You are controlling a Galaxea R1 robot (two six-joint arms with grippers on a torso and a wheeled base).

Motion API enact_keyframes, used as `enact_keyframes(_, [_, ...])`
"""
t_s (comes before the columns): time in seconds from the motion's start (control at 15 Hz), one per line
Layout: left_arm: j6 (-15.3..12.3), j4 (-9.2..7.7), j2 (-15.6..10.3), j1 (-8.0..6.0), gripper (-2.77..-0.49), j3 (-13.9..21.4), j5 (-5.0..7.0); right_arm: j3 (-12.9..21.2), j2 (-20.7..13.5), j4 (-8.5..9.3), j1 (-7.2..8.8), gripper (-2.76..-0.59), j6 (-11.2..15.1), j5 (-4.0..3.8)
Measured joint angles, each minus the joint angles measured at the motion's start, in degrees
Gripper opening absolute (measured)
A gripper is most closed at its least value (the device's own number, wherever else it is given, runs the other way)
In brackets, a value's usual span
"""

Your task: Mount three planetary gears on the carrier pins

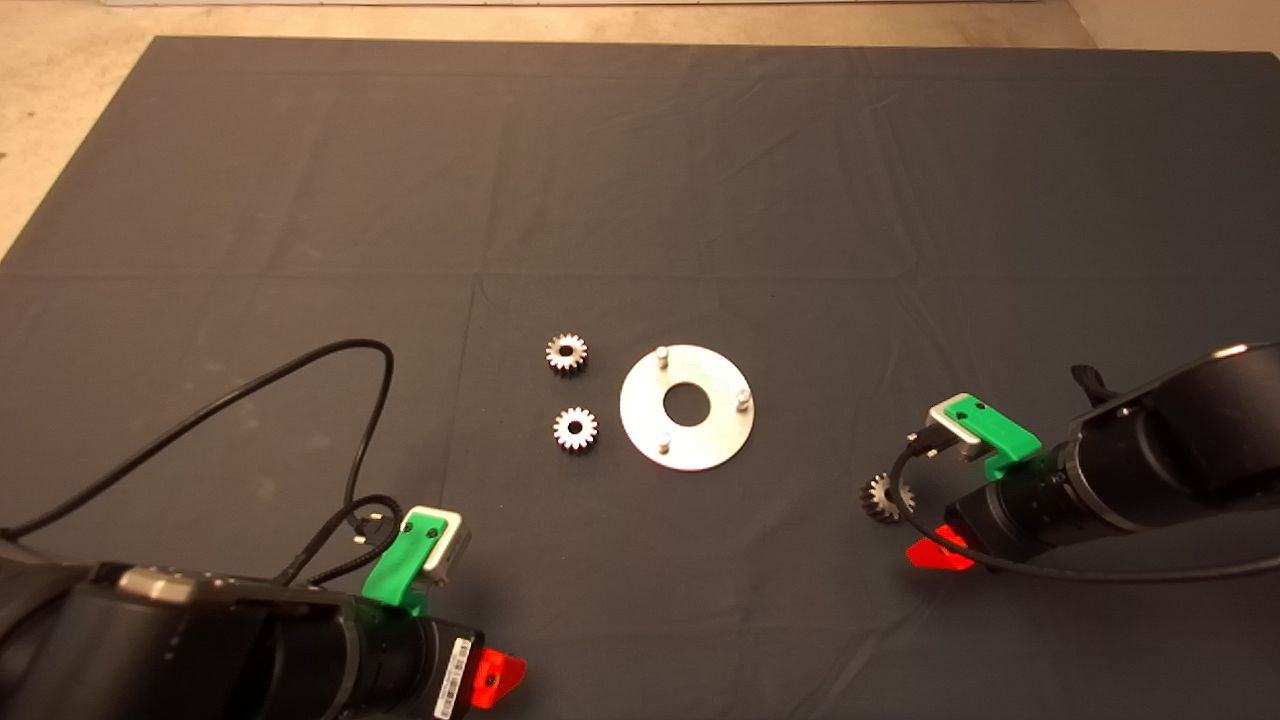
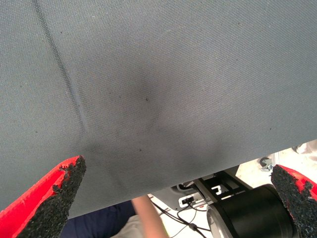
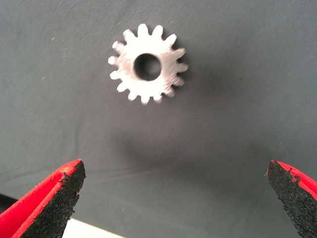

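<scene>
The left gripper (image 1: 497, 677) waits at the near left edge of the mat (image 1: 300, 180), fingers (image 2: 57, 196) spread wide over bare cloth with nothing between them. Ahead of it and off to its right lie two gears (image 1: 567, 353) (image 1: 575, 429), flat, apart from each other and just left of the disc (image 1: 640, 425). On the disc the three pins (image 1: 661, 353) (image 1: 743, 400) (image 1: 663, 441) stand bare; none carries a gear yet.

Further right, the right gripper (image 1: 938, 553) hangs above the third gear (image 1: 884, 496), jaws fully released and empty. In its wrist view this gear (image 3: 147, 63) lies flat just ahead of the fingertips (image 3: 59, 193), not yet between them and somewhat off their midline.

The step in hand looks like picking up this gear. To do it well, the gripper should advance until the gear sits centred between the pads, descend close to the mat and close across the teeth, keeping the gear level and the bore unobstructed for the pin.
</scene>
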Motion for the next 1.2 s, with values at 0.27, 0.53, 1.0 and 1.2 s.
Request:
enact_keyframes(0.27, [-0.02, 0.07, 0.01, 0.0, -0.51, -0.01, -0.01, -0.94, 0.47, -1.11, -0.02, -0.6, -0.22, 0.0])
enact_keyframes(0.53, [-0.05, 0.1, 0.04, 0.0, -0.51, 0.01, 0.0, -2.22, 2.22, -2.4, -0.04, -0.6, -0.32, 0.0])
enact_keyframes(1.0, [-0.85, 0.49, 0.66, 0.0, -0.51, -0.01, -0.01, -3.72, 3.95, -3.66, -0.33, -0.6, -0.4, 0.0])
enact_keyframes(1.2, [-0.89, 0.75, 0.94, 0.0, -0.51, -0.01, -0.01, -3.79, 3.97, -4.13, -0.77, -0.6, -0.38, 0.01])
